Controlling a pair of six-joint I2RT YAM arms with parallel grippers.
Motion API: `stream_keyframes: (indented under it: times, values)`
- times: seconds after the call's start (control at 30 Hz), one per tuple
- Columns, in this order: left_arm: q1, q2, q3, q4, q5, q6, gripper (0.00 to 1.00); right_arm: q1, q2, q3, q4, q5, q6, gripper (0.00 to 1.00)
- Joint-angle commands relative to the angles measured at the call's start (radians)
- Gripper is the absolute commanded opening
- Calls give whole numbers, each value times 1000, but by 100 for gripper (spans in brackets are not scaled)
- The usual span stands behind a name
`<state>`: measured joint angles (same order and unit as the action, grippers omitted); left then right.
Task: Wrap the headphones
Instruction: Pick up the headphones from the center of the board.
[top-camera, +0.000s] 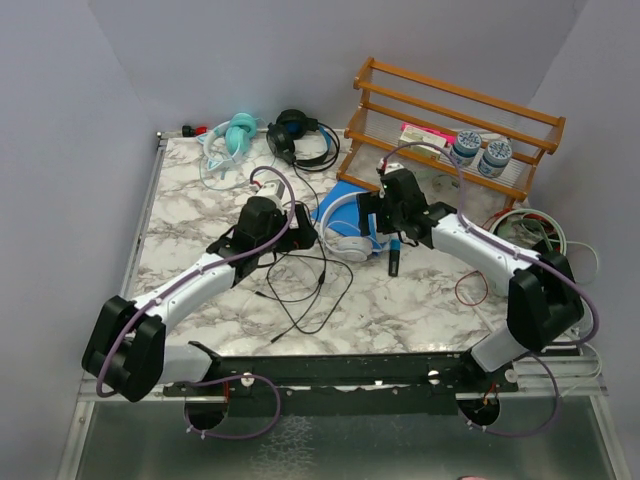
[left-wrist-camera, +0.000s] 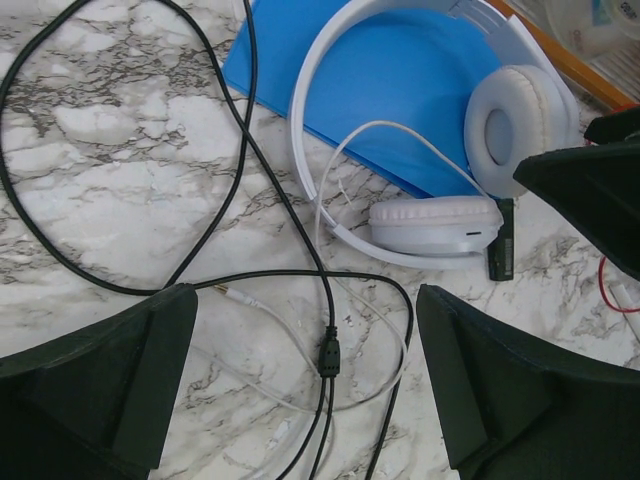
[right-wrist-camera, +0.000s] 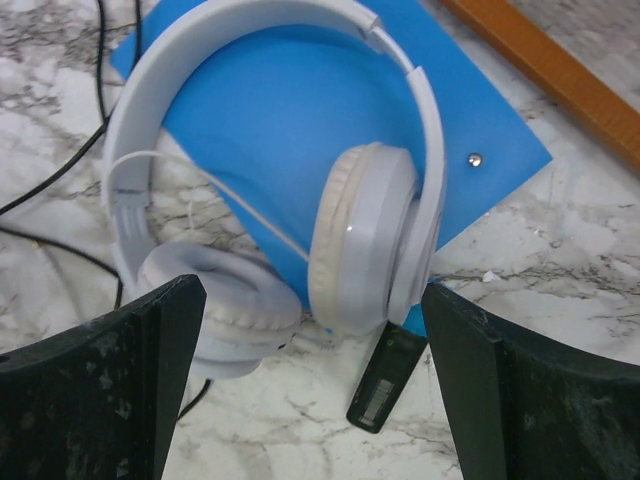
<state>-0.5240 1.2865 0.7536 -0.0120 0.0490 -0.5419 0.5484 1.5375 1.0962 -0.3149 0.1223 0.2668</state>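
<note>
We think we are only starting. The white headphones (right-wrist-camera: 365, 240) lie on the blue sheet (right-wrist-camera: 300, 110), mid-table. Our left gripper (left-wrist-camera: 305, 340) and right gripper (right-wrist-camera: 312, 330) are wide apart, holding nothing. Next we should catch the white cable (left-wrist-camera: 376, 123).

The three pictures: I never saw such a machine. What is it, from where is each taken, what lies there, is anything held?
Two robot arms are bolted at the near edge of a marble table. One picture looks down from above and behind them; the others come from a camera on each wrist, with that gripper's fingers at the bottom. The left gripper is open above black cable; the right gripper is open above the white headphones, partly on a blue sheet. Farther back lie teal headphones and black headphones. Nothing is held.
</note>
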Motion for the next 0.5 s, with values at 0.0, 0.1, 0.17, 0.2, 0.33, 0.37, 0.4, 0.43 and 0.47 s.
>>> stream_keyframes:
  times: [0.0, 0.1, 0.17, 0.2, 0.33, 0.37, 0.4, 0.43, 0.47]
  values:
    - [-1, -44, 7, -48, -83, 25, 99, 5, 67, 54, 7, 165, -23, 100]
    - [0, -46, 5, -47, -102, 26, 99, 5, 99, 55, 17, 191, -27, 99]
    - [0, -37, 6, -46, -114, 24, 99, 5, 120, 54, 29, 208, -29, 97]
    - [0, -32, 7, -48, -121, 22, 99, 4, 132, 58, 34, 215, -26, 95]
    - [0, 2, 28, -79, -178, 4, 99, 4, 182, 69, 65, 215, -1, 87]
    - [1, 10, 36, -95, -203, -2, 99, 4, 195, 72, 78, 212, 4, 86]
    - [1, 19, 45, -112, -227, -7, 99, 4, 209, 76, 89, 208, 6, 83]
    - [2, 28, 54, -130, -255, -12, 99, 4, 221, 84, 93, 209, 7, 78]
    - [4, 39, 63, -142, -271, -15, 99, 4, 233, 96, 89, 214, 11, 69]
